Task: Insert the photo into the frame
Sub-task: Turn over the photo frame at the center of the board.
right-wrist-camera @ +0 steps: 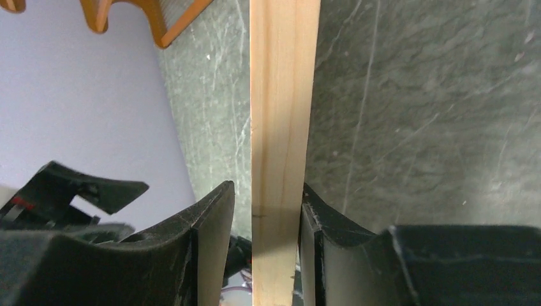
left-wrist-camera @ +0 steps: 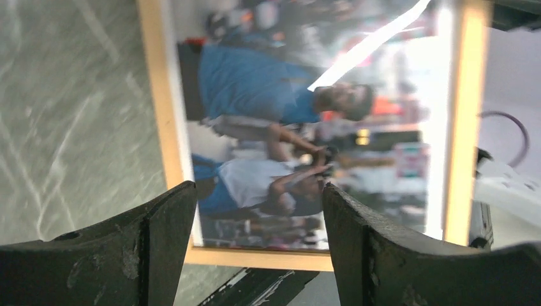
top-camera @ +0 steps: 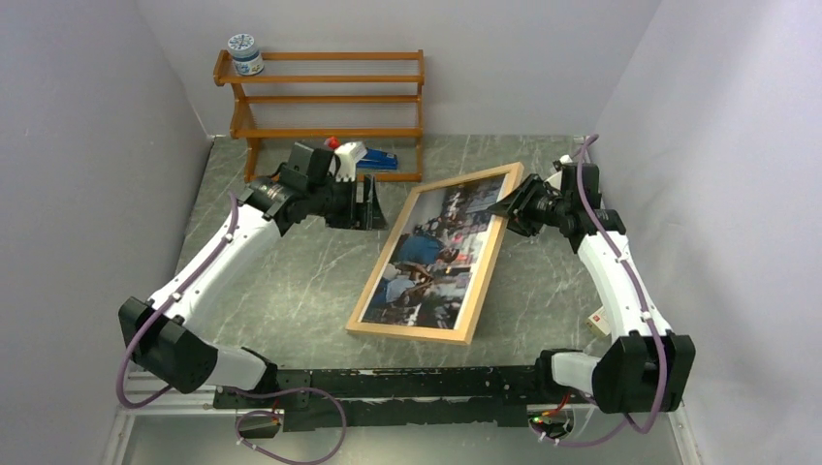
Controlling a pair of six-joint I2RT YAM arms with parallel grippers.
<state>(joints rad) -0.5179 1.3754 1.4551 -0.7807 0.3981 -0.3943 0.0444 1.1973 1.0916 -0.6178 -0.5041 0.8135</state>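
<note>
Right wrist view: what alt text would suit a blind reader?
The frame shows as a light wood strip running up the picture between the two black fingers of the right hand, a slim gap beside one. Behind: marbled grey-green table, lilac wall, orange shelf rack.

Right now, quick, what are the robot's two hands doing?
Left gripper: open, holding nothing.
Right gripper: fingers around the frame edge; cannot tell whether they grip it.
</note>
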